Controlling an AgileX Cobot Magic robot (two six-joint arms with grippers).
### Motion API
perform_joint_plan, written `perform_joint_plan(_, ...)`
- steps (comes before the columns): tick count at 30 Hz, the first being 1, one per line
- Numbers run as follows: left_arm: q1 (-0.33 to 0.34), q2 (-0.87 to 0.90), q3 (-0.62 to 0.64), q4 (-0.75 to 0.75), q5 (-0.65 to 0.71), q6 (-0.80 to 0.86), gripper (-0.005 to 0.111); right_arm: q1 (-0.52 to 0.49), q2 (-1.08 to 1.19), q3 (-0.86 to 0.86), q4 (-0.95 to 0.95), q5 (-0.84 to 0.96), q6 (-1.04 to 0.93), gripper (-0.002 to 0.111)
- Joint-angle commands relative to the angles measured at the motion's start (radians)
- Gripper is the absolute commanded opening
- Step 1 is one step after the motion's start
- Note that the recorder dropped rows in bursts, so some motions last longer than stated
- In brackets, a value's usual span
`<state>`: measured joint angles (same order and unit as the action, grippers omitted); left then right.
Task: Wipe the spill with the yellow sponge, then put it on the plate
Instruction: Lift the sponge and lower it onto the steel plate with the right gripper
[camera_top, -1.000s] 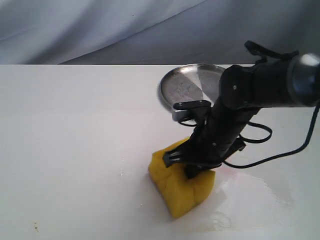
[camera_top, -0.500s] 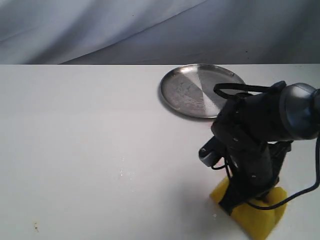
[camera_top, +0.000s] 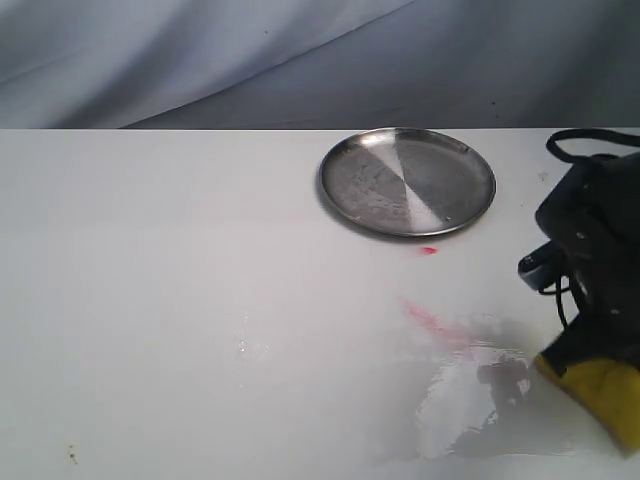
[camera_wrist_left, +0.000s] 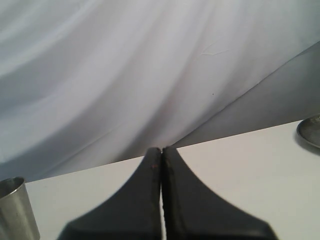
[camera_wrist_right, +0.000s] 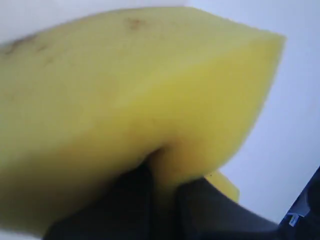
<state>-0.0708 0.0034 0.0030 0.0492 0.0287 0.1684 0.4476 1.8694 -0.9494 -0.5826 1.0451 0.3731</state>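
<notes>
The yellow sponge (camera_top: 603, 396) is pressed on the white table (camera_top: 180, 300) at the near right edge. My right gripper (camera_top: 570, 357) is shut on it from above. In the right wrist view the sponge (camera_wrist_right: 125, 85) fills the frame, pinched at the right gripper (camera_wrist_right: 162, 172). No rounded amber spill shows; a broad wet sheen (camera_top: 465, 395) lies left of the sponge. The silvery plate (camera_top: 408, 181) lies bare at the back, apart from the sponge. My left gripper (camera_wrist_left: 161, 151) is shut on nothing and is not seen in the exterior view.
A pink-red smeared streak (camera_top: 430, 320) and a tiny red dot (camera_top: 428, 250) mark the table between plate and wet patch. A metal cup (camera_wrist_left: 16, 207) and the plate's rim (camera_wrist_left: 310, 132) show in the left wrist view. Grey cloth (camera_top: 200, 60) hangs behind.
My right arm has dragged the sponge from the table's middle to the near right edge, leaving a wet sheen. The plate, earlier partly covered by the arm, is now in full view.
</notes>
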Motion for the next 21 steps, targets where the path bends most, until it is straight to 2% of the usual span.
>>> perform_joint_plan(1,0.002,-0.003,-0.003,-0.007,-0.007,-0.009,0.0,-0.018,0.006,-0.179,-0.041,-0.006,-0.007,0.0)
perform_joint_plan(5,0.002,-0.003,-0.003,-0.007,-0.007,-0.009,0.0,-0.018,0.006,-0.41,0.015,-0.077,-0.007,0.0)
perform_joint_plan(10,0.002,-0.003,-0.003,-0.007,-0.007,-0.009,0.0,-0.018,0.058,-0.585,0.264,-0.356,-0.002,0.0)
perform_joint_plan(15,0.002,-0.003,-0.003,-0.007,-0.007,-0.009,0.0,-0.018,0.161,-0.623,0.354,-0.558,0.001,0.0)
perform_joint_plan(21,0.002,-0.003,-0.003,-0.007,-0.007,-0.009,0.0,-0.018,0.27,-0.623,0.36,-0.769,0.054,0.0)
